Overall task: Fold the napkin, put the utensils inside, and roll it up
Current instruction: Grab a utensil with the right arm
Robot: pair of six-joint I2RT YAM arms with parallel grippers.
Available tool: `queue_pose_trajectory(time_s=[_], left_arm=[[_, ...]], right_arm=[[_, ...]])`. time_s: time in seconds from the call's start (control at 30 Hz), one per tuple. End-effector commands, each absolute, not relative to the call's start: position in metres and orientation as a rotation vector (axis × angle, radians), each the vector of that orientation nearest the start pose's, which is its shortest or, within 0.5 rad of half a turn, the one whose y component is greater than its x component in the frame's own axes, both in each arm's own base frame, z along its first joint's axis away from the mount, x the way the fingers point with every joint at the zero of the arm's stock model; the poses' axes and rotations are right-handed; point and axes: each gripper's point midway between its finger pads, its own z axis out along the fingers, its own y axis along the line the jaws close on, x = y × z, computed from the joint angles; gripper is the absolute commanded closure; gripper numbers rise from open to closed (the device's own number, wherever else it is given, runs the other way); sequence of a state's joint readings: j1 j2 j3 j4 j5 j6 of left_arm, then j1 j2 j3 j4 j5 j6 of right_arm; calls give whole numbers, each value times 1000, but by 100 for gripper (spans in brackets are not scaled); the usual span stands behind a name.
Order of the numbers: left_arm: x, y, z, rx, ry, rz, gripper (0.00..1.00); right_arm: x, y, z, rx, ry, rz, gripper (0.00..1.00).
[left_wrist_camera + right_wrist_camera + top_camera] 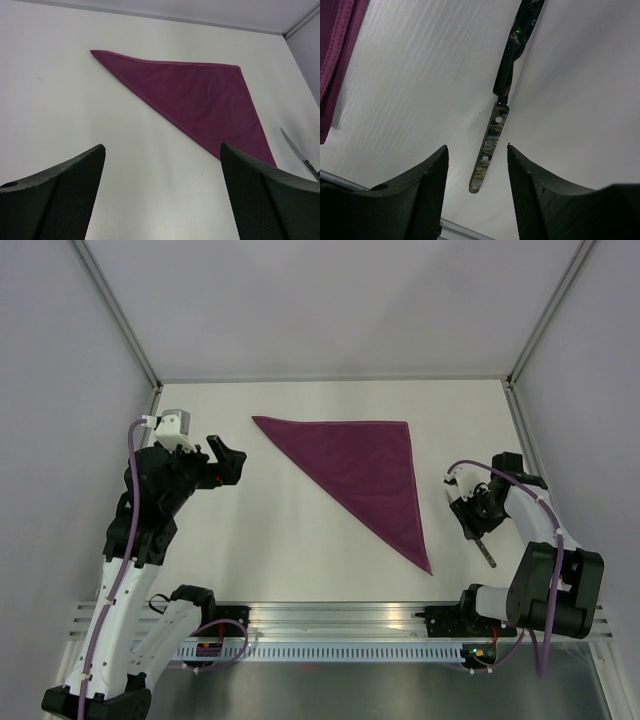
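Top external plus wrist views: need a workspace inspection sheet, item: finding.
Surface: white table, a few tiny specks.
Job's things: napkin folded into a flat triangle, mid-table; knife lying flat to its right, apart from it.
Clutter: nothing seen.
Grippers: left gripper left of the napkin, jaws open and empty; right gripper over the knife, jaws open on either side of it, no grip seen.
Cables: purple cables run along both arms, none lying on the napkin.
Surroundings: pale enclosure walls; metal rail at the near edge.
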State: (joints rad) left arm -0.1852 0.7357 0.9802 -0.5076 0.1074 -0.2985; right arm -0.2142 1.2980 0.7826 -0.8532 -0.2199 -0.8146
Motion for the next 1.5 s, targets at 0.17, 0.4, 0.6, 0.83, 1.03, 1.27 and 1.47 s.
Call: queue_pose_trajectory(time_s=[0.17,0.4,0.6,0.83,1.03,1.27,1.47], left_arm=[[263,-85,308,9,1842,-447,0],[264,-83,305,3,1849,-439,0],[265,-83,305,2,1852,-436,0],[266,-83,304,1,1853,-435,0],[266,-83,303,2,1856,-436,0],[266,-83,302,-1,1860,-436,0],[266,-83,302,-1,1861,-436,0]], right_arm=[[202,-51,23,-914,2784,69,43],[202,-57,8,-907,2823,57,47],[196,-61,-2,-898,2847,56,61],[193,-61,-6,-893,2858,64,72],[202,-60,-7,-874,2856,86,72],[223,-57,-3,-825,2847,137,96],[238,-56,4,-798,2824,156,100]])
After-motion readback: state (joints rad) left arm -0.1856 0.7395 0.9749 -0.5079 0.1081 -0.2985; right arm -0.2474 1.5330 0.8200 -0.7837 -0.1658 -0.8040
